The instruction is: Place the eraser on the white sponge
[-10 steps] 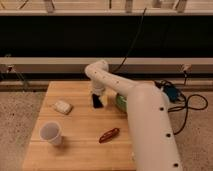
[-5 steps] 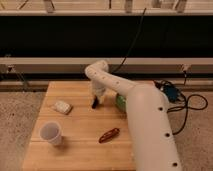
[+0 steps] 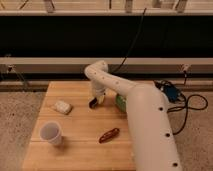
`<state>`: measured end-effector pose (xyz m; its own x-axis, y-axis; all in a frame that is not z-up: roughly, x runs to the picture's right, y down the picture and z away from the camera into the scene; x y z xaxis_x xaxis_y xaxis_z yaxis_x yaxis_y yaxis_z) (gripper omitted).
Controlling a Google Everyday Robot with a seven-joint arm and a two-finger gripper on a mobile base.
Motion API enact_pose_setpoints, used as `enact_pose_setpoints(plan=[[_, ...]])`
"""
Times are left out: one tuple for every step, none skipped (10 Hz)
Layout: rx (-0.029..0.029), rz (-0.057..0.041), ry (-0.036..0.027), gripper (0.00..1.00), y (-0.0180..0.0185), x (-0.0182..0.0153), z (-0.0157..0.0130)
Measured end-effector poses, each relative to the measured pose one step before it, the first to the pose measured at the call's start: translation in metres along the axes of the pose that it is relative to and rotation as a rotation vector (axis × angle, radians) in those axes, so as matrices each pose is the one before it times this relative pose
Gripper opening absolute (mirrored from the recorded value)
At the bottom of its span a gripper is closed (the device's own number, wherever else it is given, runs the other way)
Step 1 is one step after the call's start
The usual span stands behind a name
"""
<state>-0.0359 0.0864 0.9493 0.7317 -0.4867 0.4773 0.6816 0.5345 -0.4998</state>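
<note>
My white arm reaches over the wooden table (image 3: 75,152) from the right. Its gripper (image 3: 95,102) points down near the table's middle back and is shut on the eraser (image 3: 92,104), a small black slab that shows at the fingertips, just at the table surface. The white sponge (image 3: 63,106), an off-white rounded block, lies flat on the table a short way left of the gripper, apart from it.
A white paper cup (image 3: 51,133) stands at the front left. A reddish-brown elongated object (image 3: 109,134) lies in front of the gripper. A green thing (image 3: 120,103) is partly hidden behind the arm. Cables and a blue box (image 3: 170,93) lie on the floor at right.
The gripper has come down onto the black eraser and closed on it. The sponge, cup and reddish-brown object have not moved.
</note>
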Motion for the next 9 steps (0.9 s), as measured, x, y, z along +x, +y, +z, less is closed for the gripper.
enact_pose_setpoints(plan=[[0.001,-0.00195,0.01432,0.0,-0.0008,-0.00001,-0.00463],[0.00598,-0.00661,0.01545,0.0,-0.00526,-0.00358,-0.0113],[0.00425,-0.00948,0.01405,0.0,-0.00665,-0.00565,-0.01338],[0.00205,-0.00212,0.00812,0.0,-0.00183,-0.00083,-0.00613],[-0.00051,-0.00223,0.00918,0.0,0.0002,0.00125,-0.00102],[-0.00184,-0.00216,0.00824,0.0,0.00179,0.00138,-0.00088],[0.00119,-0.01169,0.00726,0.0,-0.00162,-0.00231,-0.00323],[-0.00033,-0.02084,0.00311,0.0,-0.00504,-0.00663,-0.00361],[-0.00181,-0.02992,0.00775,0.0,-0.01154,-0.01346,-0.00338]])
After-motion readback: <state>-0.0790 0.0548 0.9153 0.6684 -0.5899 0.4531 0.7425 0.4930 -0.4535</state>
